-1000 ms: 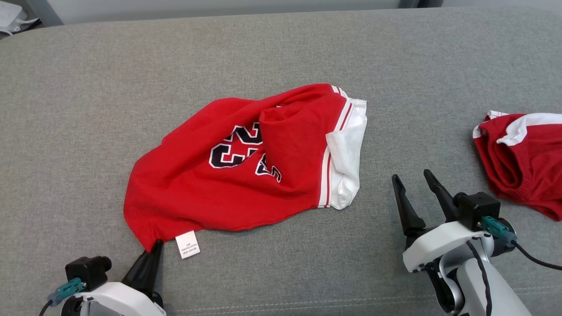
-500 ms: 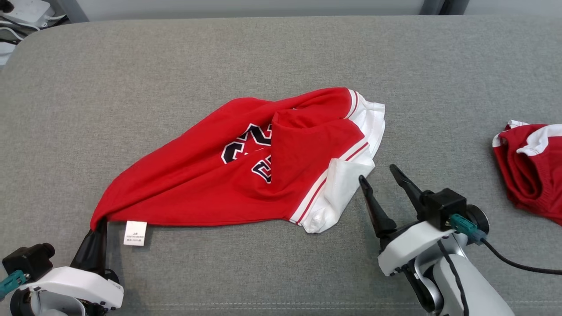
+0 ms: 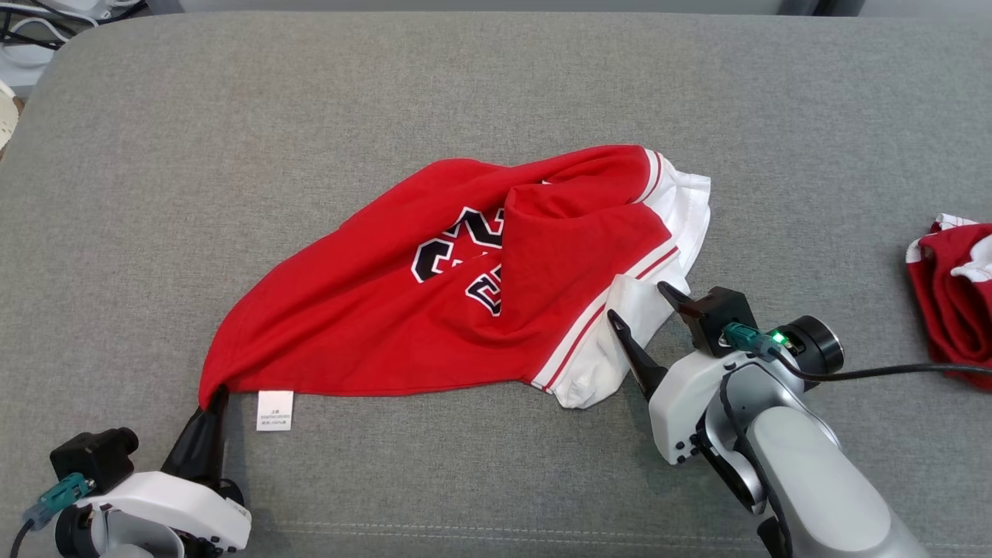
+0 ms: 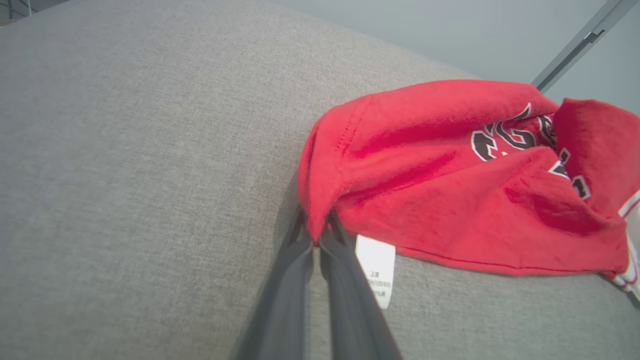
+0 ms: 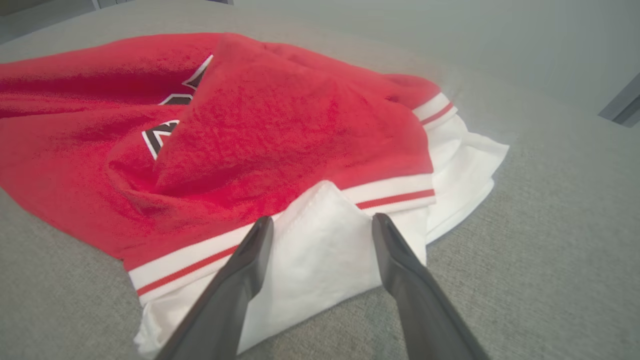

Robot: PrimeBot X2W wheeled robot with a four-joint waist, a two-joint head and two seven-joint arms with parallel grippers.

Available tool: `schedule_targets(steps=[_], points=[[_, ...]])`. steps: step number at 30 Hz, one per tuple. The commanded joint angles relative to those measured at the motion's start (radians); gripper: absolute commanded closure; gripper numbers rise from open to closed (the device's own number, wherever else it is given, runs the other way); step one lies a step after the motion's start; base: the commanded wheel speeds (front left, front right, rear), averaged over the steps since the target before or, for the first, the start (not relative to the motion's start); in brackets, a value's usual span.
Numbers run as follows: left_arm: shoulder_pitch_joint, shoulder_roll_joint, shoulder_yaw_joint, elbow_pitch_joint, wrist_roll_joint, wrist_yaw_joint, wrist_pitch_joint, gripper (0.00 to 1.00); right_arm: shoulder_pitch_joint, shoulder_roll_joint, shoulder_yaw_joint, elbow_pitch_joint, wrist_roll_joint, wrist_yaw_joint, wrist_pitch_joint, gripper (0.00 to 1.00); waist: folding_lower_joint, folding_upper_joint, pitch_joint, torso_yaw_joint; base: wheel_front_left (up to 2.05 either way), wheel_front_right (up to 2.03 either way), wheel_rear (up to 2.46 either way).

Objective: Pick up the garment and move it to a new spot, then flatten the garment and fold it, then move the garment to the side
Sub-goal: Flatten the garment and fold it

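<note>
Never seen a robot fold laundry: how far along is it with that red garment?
Done: left fingers shut on a corner of the red garment, beside its label. In hand: right fingers, open, straddle the white edge. Left: lifting, flattening, folding, moving aside; it lies crumpled.

Left end effector [image 3: 217, 395]: pinched shut on garment [image 3: 364, 325] corner. Right end effector [image 3: 639, 302]: spread wide, forearm angled up-left in head view.

A big grey cloth cushion [image 3: 496, 85] lies in front of me and goes far to the left and right. Its far left corner [image 3: 58, 50] is round. A thin seam [image 3: 465, 530] runs along the near side. Past that corner lie some cables [image 3: 19, 35]. Behind the far edge is a pale grey wall [image 4: 450, 30] with a slanted grey bar [image 4: 580, 45]. The light is soft.
</note>
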Motion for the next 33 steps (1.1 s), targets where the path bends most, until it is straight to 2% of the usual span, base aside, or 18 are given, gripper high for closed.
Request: schedule_targets(steps=[1,2,4,5,12,17,18,19,25,33], points=[[-0.041,0.033,0.027,-0.022,-0.008,-0.007,-0.006,1.00,-0.019,0.011,0.012,-0.012,-0.021,0.001,0.024,0.00,0.0000,0.0000,0.003,0.005,0.00,0.00,0.00],[-0.043,0.034,0.022,-0.024,-0.010,-0.007,-0.006,1.00,-0.020,0.011,0.010,-0.005,-0.022,0.001,0.043,0.13,0.0000,0.0000,0.005,0.008,0.00,0.00,0.00],[-0.047,0.036,0.013,-0.025,-0.014,-0.007,-0.006,1.00,-0.022,0.011,0.008,0.005,-0.010,0.001,0.059,0.91,0.0000,0.0000,0.005,0.013,0.00,0.00,0.00],[-0.049,0.038,0.010,-0.025,-0.016,-0.007,-0.006,1.00,-0.024,0.011,0.001,0.009,-0.003,0.001,0.056,1.00,0.0000,0.0000,0.004,0.014,0.00,0.00,0.00],[-0.041,0.041,0.012,-0.015,-0.017,-0.007,-0.006,1.00,-0.001,0.011,-0.080,0.015,0.020,0.001,-0.018,1.00,0.0000,0.0000,-0.018,0.002,0.00,0.00,0.00],[-0.026,0.027,0.021,-0.008,-0.002,-0.007,-0.006,1.00,0.117,0.011,-0.181,0.002,0.048,0.001,-0.106,1.00,0.0000,0.0000,-0.040,-0.013,0.00,0.00,0.00],[-0.022,0.024,0.022,-0.008,0.001,-0.007,-0.006,1.00,0.152,0.011,-0.203,-0.001,0.060,0.001,-0.123,0.83,0.0000,0.0000,-0.042,-0.016,0.00,0.00,0.00],[-0.018,0.022,0.023,-0.008,0.004,-0.007,-0.006,1.00,0.187,0.011,-0.223,0.001,0.066,0.001,-0.136,0.00,0.0000,0.0000,-0.042,-0.020,0.00,0.00,0.00],[-0.008,0.024,0.032,-0.011,0.017,-0.007,-0.006,1.00,0.320,0.011,-0.321,-0.025,0.071,0.001,-0.209,0.00,0.0000,0.0000,-0.035,-0.040,0.00,0.00,0.00],[-0.016,0.031,0.025,-0.023,0.021,-0.007,-0.006,1.00,0.253,0.011,-0.279,-0.081,0.165,0.001,-0.272,0.00,0.0000,0.0000,-0.019,-0.036,0.00,0.00,0.00]])
